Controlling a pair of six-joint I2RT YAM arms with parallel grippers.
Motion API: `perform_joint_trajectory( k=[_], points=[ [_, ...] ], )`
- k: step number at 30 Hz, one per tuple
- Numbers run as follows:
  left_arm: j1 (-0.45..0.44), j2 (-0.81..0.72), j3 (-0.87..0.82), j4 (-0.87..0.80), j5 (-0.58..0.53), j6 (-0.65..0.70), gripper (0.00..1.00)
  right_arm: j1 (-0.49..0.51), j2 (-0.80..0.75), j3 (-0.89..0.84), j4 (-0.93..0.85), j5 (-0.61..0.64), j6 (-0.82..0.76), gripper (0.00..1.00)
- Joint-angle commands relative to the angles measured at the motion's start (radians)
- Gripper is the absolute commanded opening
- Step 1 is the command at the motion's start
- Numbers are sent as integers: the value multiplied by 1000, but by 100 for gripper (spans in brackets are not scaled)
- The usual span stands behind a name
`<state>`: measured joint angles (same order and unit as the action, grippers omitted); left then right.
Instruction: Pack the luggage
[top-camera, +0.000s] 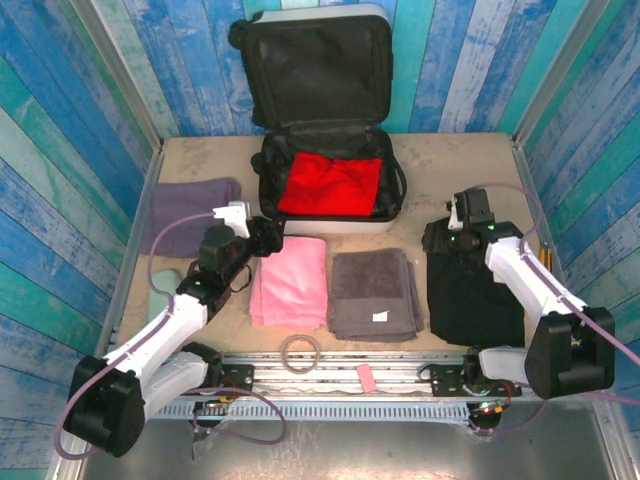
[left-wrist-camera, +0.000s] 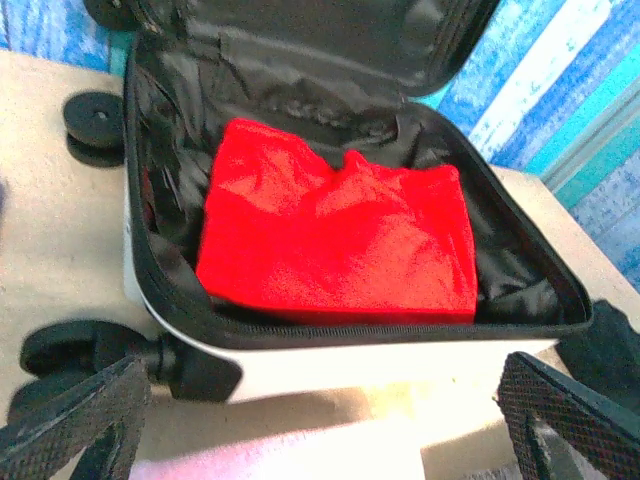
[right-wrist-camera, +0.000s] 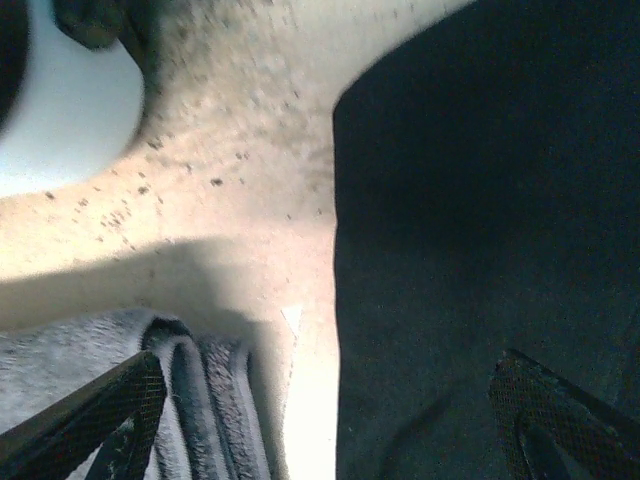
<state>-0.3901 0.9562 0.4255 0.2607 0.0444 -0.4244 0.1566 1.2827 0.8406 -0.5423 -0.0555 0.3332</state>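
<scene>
The luggage (top-camera: 325, 215) lies open at the back of the table, its lid leaning on the wall, and a folded red cloth (top-camera: 330, 185) rests in its black lining. In the left wrist view the red cloth (left-wrist-camera: 340, 235) lies inside the luggage's white shell (left-wrist-camera: 380, 365). My left gripper (top-camera: 266, 238) hovers open just in front of the luggage's left corner, above the far end of a pink towel (top-camera: 290, 280); its fingers (left-wrist-camera: 80, 420) hold nothing. My right gripper (top-camera: 462, 228) is open over the far left corner of a black garment (right-wrist-camera: 480, 250).
A grey towel (top-camera: 375, 292) lies between the pink towel and the black garment (top-camera: 470, 285). A purple towel (top-camera: 190, 215) sits at the left. A ring of tape (top-camera: 300, 350) and a small pink item (top-camera: 365, 378) lie near the front rail. Blue plank walls enclose the table.
</scene>
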Motion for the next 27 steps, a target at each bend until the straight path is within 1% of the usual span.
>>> perform_joint_trajectory(
  k=[1,6,9,14,16,21,22,24,26,27],
  points=[
    [-19,-19,-26,58,45,-22,93,1,29,-31,-23,2,37,88],
    [-44,16,-5,35,46,-15,94,1,88,-45,-7,-1,46,87],
    [-66,21,-7,33,24,-20,94,1,151,-34,-1,35,49,87],
    [-101,33,2,26,0,-31,94,2,320,28,46,91,41,86],
    [-114,37,16,9,-7,-31,94,1,392,70,57,87,30,85],
    [-137,32,48,-39,-27,-34,95,6,540,178,54,91,-7,77],
    [-139,30,52,-45,-32,-39,95,6,560,196,52,89,-18,72],
    [-142,31,61,-54,-35,-48,95,8,584,227,48,84,-37,65],
    [-147,37,69,-61,-37,-57,96,14,593,260,51,61,-78,53],
    [-149,40,74,-61,-37,-59,96,21,595,275,49,66,-97,50]
  ],
)
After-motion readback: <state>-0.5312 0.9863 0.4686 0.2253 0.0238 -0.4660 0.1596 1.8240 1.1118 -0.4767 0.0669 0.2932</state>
